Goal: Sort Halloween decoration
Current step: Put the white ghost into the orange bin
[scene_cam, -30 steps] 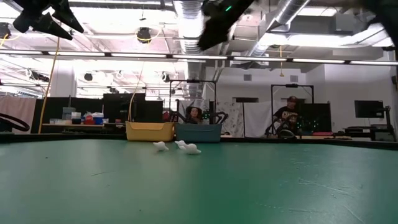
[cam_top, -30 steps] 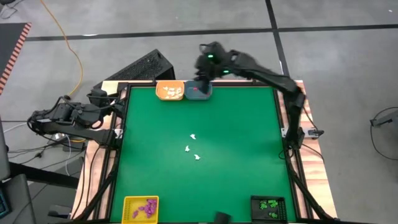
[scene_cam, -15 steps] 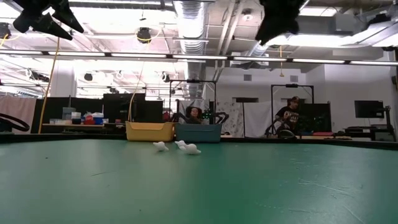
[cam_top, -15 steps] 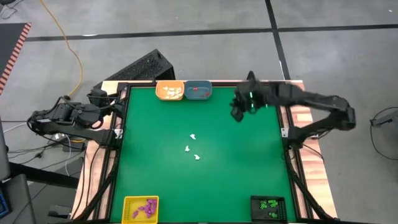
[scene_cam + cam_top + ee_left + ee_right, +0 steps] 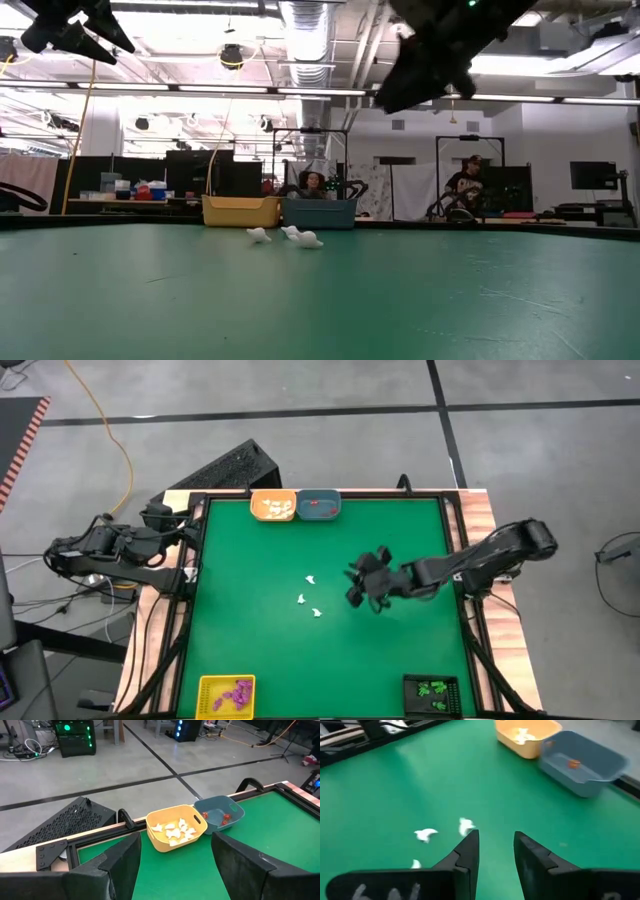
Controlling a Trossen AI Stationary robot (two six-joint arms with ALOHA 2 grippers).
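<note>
Halloween decoration: three white trinkets [image 5: 309, 597] loose mid-table lie just left of the right gripper [image 5: 358, 582], fingers [image 5: 468, 851] partly parted and empty, far nearer than the left gripper [image 5: 172, 865], open beyond the table's left edge.

third white trinket [image 5: 415, 864] partly hidden by gripper

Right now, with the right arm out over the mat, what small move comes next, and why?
Probably ease the right tool down toward the nearest tiny white plastic trinket. Three white trinkets lie loose on the green mat, the tool hangs just beside them with nothing between its parted fingers, and the left arm waits off the table.
</note>
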